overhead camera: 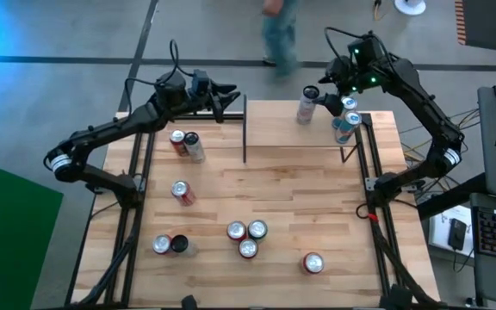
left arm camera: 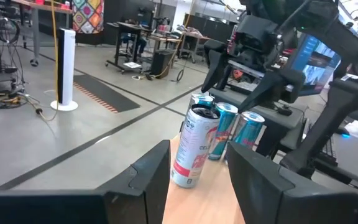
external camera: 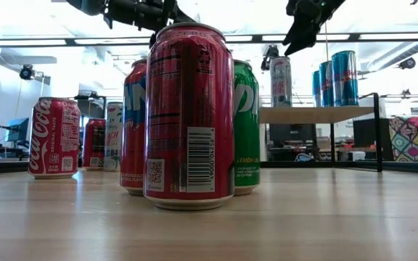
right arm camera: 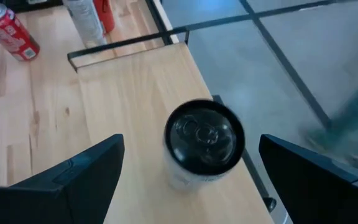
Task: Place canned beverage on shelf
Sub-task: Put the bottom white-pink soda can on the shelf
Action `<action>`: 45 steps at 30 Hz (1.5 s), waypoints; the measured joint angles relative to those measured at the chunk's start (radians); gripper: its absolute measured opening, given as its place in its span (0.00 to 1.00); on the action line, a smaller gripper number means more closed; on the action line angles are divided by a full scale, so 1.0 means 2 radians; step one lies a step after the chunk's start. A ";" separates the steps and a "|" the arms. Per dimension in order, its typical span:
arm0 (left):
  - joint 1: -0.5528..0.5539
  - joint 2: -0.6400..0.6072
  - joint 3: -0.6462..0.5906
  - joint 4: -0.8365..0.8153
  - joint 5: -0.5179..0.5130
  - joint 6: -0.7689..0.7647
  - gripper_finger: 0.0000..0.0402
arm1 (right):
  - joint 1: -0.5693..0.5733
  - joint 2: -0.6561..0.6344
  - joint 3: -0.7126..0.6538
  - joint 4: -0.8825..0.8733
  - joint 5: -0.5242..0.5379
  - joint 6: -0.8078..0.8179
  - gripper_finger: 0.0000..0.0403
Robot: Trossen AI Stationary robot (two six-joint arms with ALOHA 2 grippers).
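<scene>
Across the lower half of the high view, loose cans sit all over the big butcher-block tabletop (overhead camera: 317, 215): a tight trio of upright cans (overhead camera: 247, 237) near the middle, a red-topped can (overhead camera: 313, 263) at lower right, a pair (overhead camera: 170, 244) at lower left, one red can standing upright and two more cans (overhead camera: 187, 145) at upper left. The small light-wood plank shelf on thin black uprights (overhead camera: 282, 129) fills the upper middle, with a white-and-pink can with a black top (overhead camera: 306, 105) standing near its far edge and a few blue cans (overhead camera: 346, 120) bunched at its right end. A person's legs (overhead camera: 279, 34) blur past at the top. The right gripper (overhead camera: 327, 93) hangs over the white can, fingers spread wide either side of it, not touching. The left gripper (overhead camera: 227, 96) hovers just off the shelf's upper left corner, partly open and holding nothing.
</scene>
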 joint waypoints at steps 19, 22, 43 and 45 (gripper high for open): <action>0.000 0.008 0.000 0.006 -0.004 -0.005 0.36 | 0.000 0.058 0.000 0.018 -0.009 0.044 0.90; 0.000 0.009 0.000 0.006 -0.010 -0.005 0.36 | 0.000 0.065 0.000 0.018 -0.009 0.049 0.86; 0.000 0.009 0.000 0.003 -0.012 -0.005 0.36 | -0.013 0.050 0.001 -0.017 0.008 -0.029 0.62; 0.000 0.009 0.000 0.003 -0.012 -0.005 0.36 | -0.022 0.049 0.001 -0.017 0.008 -0.031 0.62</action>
